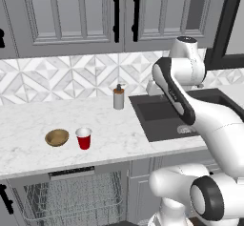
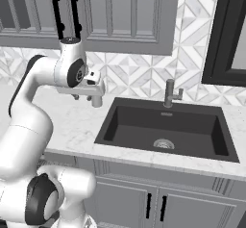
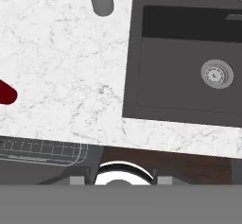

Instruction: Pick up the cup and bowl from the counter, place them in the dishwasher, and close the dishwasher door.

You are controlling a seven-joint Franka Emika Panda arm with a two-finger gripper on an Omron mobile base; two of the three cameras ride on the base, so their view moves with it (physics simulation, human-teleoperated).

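The red cup (image 1: 84,138) stands upright on the white marble counter (image 1: 28,120), with the tan bowl (image 1: 57,137) just to its left, close but apart. Under them the dishwasher (image 1: 71,173) is open and its white wire rack (image 1: 71,196) shows. My gripper (image 2: 82,97) hangs above the counter's right part near the sink, pointing down, well to the right of the cup. In the hand view the fingertips (image 3: 77,180) stand wide apart with nothing between them, the cup (image 3: 5,93) is a red sliver at the left edge, and the rack (image 3: 42,150) lies below the counter edge.
A grey soap dispenser (image 1: 118,97) stands at the back of the counter by the wall. The dark sink (image 1: 167,118) with its faucet (image 2: 169,93) lies to the right. Grey wall cabinets (image 1: 71,10) hang above.
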